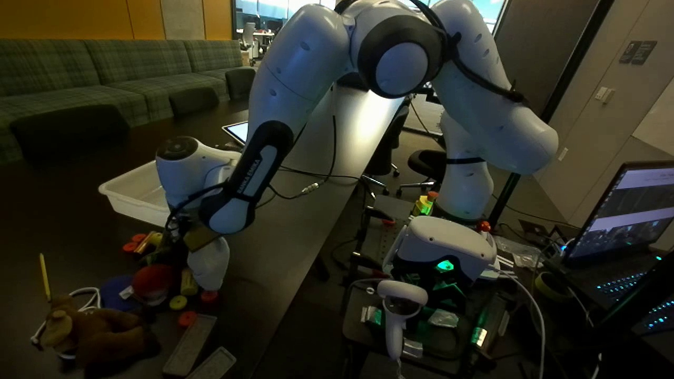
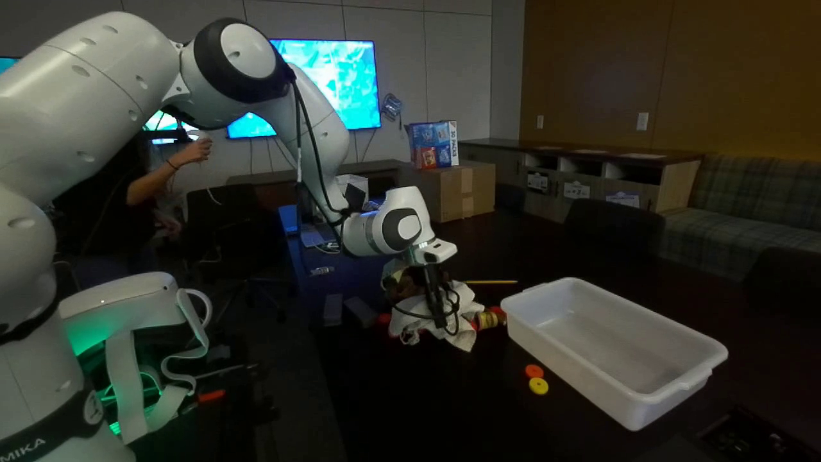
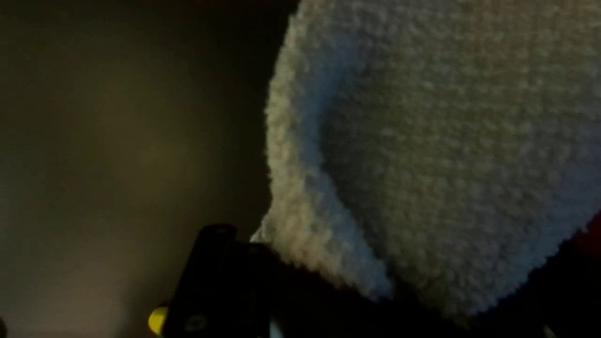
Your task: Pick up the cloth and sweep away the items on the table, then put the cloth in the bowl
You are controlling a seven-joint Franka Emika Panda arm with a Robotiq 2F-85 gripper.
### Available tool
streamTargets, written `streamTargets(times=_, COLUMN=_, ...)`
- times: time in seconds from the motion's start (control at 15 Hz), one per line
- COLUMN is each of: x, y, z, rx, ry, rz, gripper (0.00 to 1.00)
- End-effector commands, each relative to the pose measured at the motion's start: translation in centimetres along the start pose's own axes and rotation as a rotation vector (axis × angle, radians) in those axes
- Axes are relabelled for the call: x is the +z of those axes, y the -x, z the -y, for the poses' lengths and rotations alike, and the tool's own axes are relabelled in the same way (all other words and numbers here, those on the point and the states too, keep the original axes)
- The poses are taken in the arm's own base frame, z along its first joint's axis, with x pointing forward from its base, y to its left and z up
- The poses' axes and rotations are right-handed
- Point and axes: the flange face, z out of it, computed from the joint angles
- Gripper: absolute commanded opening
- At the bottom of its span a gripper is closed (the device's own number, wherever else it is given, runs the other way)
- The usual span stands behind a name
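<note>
Cloth (image 1: 209,266), white, nubbly weave: pinched in the jaws, which stand narrow on it; loose folds hang beneath, over the dark surface (image 1: 274,279). Fills most of the right side in the wrist view, edge turned over. Contact of its lower edge with the surface: cannot tell.
Tub (image 2: 571,364), white, rectangular, open-topped: upright on the surface, apart from the cloth in both exterior views.
Toy bear (image 1: 105,337), brown: lying down on the surface.
Yellow stick (image 1: 45,276), slender: near the toy bear.
Red item (image 1: 152,281), rounded: between toy bear and cloth in an exterior view; kind unclear.
Blue item (image 1: 120,293): just beside the red item, partly hidden.
Grey block (image 1: 189,345), flat; second grey block (image 1: 213,363), likewise: side by side, the latter cut off at the view's lower edge.
Red disc (image 1: 187,318): just beside the first block's end.
Orange disc (image 2: 533,371), yellow disc (image 2: 539,385): lying side by side, near the tub's long wall.
</note>
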Motion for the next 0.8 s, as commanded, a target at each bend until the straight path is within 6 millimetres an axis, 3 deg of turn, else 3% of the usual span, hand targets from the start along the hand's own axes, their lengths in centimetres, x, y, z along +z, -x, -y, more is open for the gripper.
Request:
streamTargets(times=0.0, x=-3.6, y=-2.4, z=-6.8, rx=0.024, ry=-0.019, rz=-0.011, gripper=0.06)
streamTargets(times=0.2, x=-4.7, y=-5.2, z=-13.3, rx=0.059, ry=0.009, rz=-0.019, gripper=0.06)
streamTargets(times=0.4, x=-3.9, y=-8.5, z=-20.1, rx=0.095, ry=0.085, rz=-0.025, gripper=0.06)
streamTargets(times=0.53, x=-2.2, y=-10.2, z=-23.7, rx=0.108, ry=0.141, rz=-0.030, gripper=0.06)
streamTargets(times=0.73, x=1.3, y=-12.4, z=-27.4, rx=0.121, ry=0.207, rz=-0.057, gripper=0.06)
